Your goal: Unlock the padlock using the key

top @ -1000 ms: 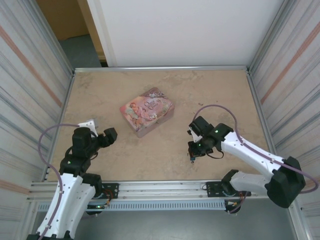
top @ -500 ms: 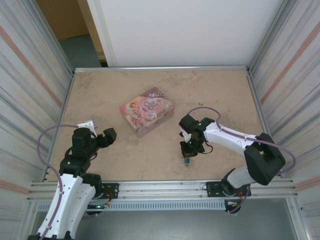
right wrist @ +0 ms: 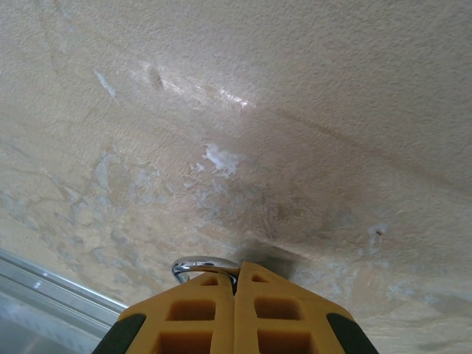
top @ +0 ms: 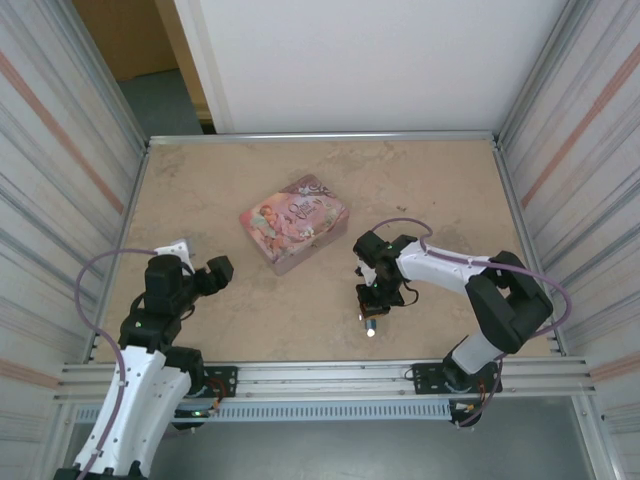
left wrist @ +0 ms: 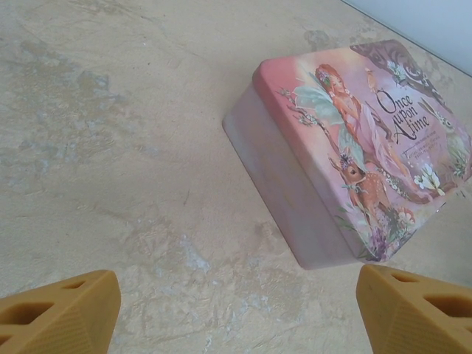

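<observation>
- The right hand (right wrist: 236,274), fingers pressed together, pinches the tiny padlock with a silvery metal shackle (right wrist: 205,263) low over the beige marbled surface (top: 260,320), toward its near edge.
- The left hand (top: 198,258) hangs spread and holds nothing.
- The padlock is probably light, rigid and slippery, so it is best clamped across its flat body.
- In the right wrist view, its body and keyhole are hidden behind the fingers.

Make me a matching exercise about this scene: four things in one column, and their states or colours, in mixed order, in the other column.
Things:
1. left gripper
2. right gripper
3. tin
4. padlock

States:
A. silvery shackle peeking out at the fingertips
B. pink, lid closed, lying on the table
C. open, holding nothing
D. shut

Pairs: 1-C; 2-D; 3-B; 4-A
</observation>
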Robot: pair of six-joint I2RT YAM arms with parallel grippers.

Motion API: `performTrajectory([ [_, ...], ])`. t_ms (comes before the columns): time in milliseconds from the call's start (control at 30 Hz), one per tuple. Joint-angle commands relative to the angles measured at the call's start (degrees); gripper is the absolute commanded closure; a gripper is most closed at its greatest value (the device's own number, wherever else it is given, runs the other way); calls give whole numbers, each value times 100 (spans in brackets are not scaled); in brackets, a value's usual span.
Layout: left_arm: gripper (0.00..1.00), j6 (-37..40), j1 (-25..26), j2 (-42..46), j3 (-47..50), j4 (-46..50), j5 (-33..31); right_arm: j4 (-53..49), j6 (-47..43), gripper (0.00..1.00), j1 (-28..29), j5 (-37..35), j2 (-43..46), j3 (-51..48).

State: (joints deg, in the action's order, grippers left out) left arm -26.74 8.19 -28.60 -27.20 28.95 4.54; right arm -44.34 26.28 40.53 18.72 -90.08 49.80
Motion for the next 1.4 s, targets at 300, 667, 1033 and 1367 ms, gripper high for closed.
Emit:
performTrajectory([
  [300, 15, 87, -63, -80, 31, -86, -79, -15, -128, 81, -32, -115, -13, 153],
  [667, 8, 79, -71, -251, -87, -88, -88, -159, -80, 65, -92, -512, 696, 174],
  [1033, 7, 81, -78, -87, -390, 358, -467, -158, -229, 38, -656, -1032, 2099, 5],
  [1367, 1, 384, -80, 80, -753, 758, -868, 250, -665, 17, -1349, -953, 3289, -187],
])
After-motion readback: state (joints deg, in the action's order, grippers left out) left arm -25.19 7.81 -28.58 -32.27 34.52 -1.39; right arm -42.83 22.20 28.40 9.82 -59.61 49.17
